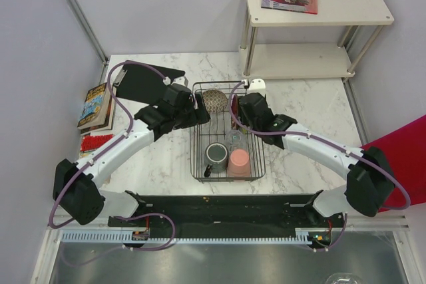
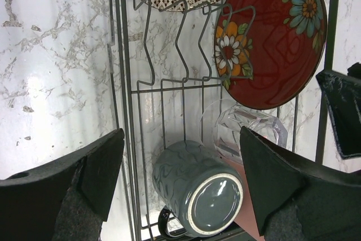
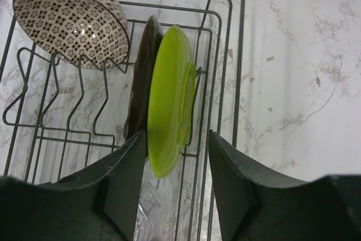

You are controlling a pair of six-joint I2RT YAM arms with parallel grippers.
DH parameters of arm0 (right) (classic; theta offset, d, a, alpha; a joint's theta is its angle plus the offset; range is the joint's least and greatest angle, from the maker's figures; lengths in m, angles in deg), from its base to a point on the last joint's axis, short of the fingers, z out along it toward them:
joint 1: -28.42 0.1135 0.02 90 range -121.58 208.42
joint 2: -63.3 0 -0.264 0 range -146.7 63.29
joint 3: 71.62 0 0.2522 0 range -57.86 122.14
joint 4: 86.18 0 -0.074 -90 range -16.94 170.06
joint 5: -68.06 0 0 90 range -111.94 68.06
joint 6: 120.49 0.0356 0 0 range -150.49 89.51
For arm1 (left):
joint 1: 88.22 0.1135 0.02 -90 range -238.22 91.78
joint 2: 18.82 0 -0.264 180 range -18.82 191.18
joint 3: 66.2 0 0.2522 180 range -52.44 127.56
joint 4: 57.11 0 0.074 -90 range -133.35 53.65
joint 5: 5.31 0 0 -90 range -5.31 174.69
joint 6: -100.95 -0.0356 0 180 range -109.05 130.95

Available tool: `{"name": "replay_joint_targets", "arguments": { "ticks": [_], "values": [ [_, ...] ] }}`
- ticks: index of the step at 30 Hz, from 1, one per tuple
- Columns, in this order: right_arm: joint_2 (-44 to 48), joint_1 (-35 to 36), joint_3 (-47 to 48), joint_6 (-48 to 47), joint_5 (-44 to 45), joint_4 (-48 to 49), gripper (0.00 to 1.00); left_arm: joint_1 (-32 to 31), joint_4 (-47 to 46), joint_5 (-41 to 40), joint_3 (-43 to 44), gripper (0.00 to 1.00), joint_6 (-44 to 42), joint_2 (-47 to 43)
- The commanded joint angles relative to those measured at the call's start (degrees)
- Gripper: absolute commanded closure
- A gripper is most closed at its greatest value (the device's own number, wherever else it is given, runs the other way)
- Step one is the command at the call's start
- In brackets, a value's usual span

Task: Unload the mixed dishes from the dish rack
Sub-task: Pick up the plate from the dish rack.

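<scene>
Rack point(image 1: 194, 151) is set on table point(image 1: 160, 164), all dishes in it. Green plate point(image 3: 169, 100), red plate point(image 2: 271, 38) and bowl point(image 3: 70, 18) are stood at far end; mug point(image 2: 197, 187), cup point(image 1: 239, 161), glass point(image 2: 242, 131) nearer. Right gripper point(image 3: 176, 145) is spread astride green plate, left gripper point(image 2: 181, 139) spread over rack's left rim.

The left arm point(image 1: 124, 145) and right arm point(image 1: 319, 147) have white links between bulky black joints, a looping purple cable point(image 1: 112, 91) each, and black wedge-shaped fingers point(image 2: 101, 167), seemingly felt-faced.
</scene>
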State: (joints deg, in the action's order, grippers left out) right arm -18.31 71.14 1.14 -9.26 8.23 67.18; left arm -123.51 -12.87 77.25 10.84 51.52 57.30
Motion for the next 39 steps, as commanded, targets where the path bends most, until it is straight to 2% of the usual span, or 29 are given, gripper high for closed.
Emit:
{"name": "replay_joint_targets", "arguments": {
  "ticks": [1, 11, 24, 30, 34, 36, 37, 39],
  "values": [
    [-0.05, 1.75, -0.55, 0.04, -1.35, 2.07, 0.44, -0.48, -1.65, -1.35, -0.27, 0.11, -0.76, 0.26],
    [-4.00, 2.54, -1.35, 0.82, 0.58, 1.46, 0.44, -0.57, -1.74, -0.73, -1.58, 0.11, -0.50, 0.87],
    [-7.52, 3.51, 0.59, -0.40, 10.87, 0.67, 0.47, -0.48, -1.91, -0.91, -2.29, 0.11, -0.41, 1.40],
    [-9.01, 3.51, 1.82, -0.93, 11.66, 1.11, 0.61, -0.57, -1.83, -0.91, -2.73, 0.11, -0.33, 0.96],
    [-8.84, 3.60, 1.99, -0.84, 11.75, 1.37, 0.80, -0.57, -1.74, -1.00, -2.99, 0.11, -0.32, 0.79],
    [-8.49, 3.69, 1.99, -0.93, 11.75, 1.28, 0.83, -0.57, -1.74, -0.91, -2.99, 0.11, -0.24, 0.70],
    [-8.14, 3.69, 2.17, -0.93, 11.75, 1.20, 0.90, -0.57, -1.74, -0.82, -3.08, 0.11, -0.15, 0.79],
    [-7.61, 3.86, 2.69, -0.84, 12.10, 0.23, 0.96, -0.57, -1.83, -0.73, -3.08, 0.11, -0.06, 0.79]
  ]
}}
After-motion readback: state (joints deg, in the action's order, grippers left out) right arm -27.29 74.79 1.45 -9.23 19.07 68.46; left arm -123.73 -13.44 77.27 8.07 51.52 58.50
